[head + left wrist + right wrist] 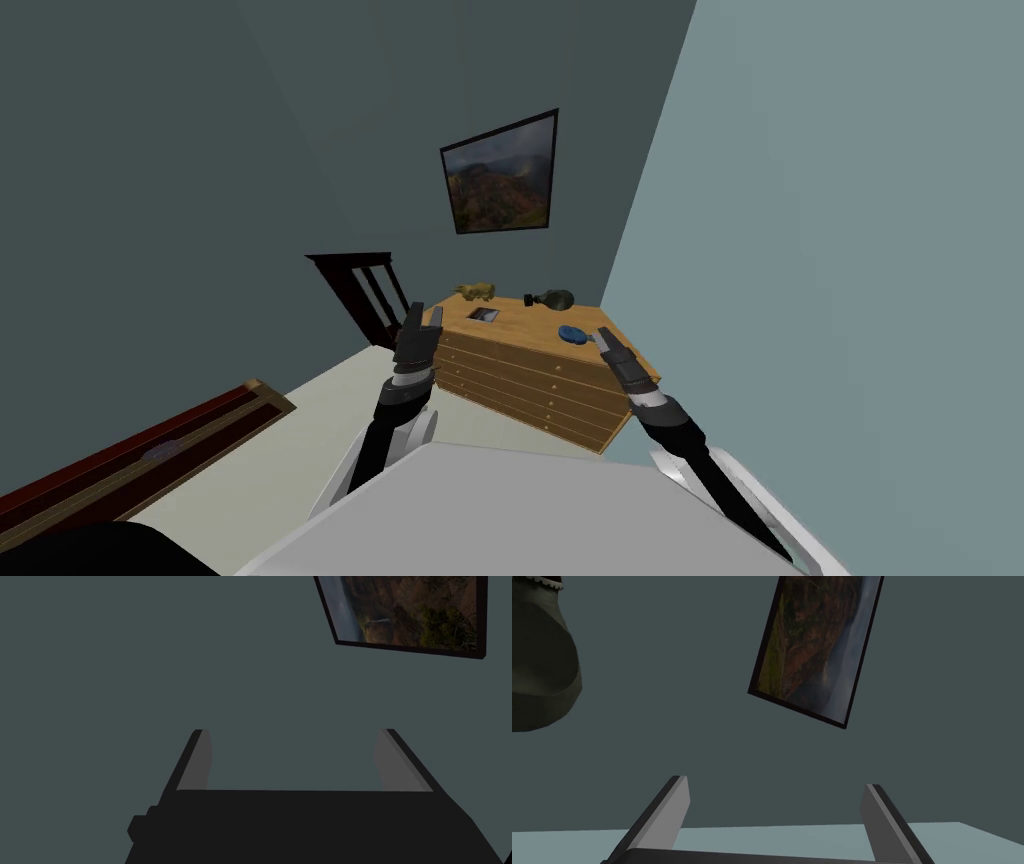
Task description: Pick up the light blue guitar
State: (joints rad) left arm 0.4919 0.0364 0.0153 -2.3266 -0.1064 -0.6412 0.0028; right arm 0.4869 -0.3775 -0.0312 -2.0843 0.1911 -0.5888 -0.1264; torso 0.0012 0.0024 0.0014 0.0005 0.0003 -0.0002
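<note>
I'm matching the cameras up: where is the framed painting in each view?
Head view: painting on the dark wall above the dresser.
Left wrist view: painting beyond the open left tool, off past one finger.
Right wrist view: painting straight ahead of the open right tool.
Shared landmark: that dark wall.

We see a honey-tan dresser [540, 375] with paler knobs. On it are a deep blue object [572, 333], a dark olive vessel [556, 298] and a mustard-yellow figure [477, 291]. Above it is a black-framed picture [502, 173] in russet, green and grey. Beside it is a dark maroon chair [358, 290], and behind it a slate grey-green wall [200, 150].
</note>
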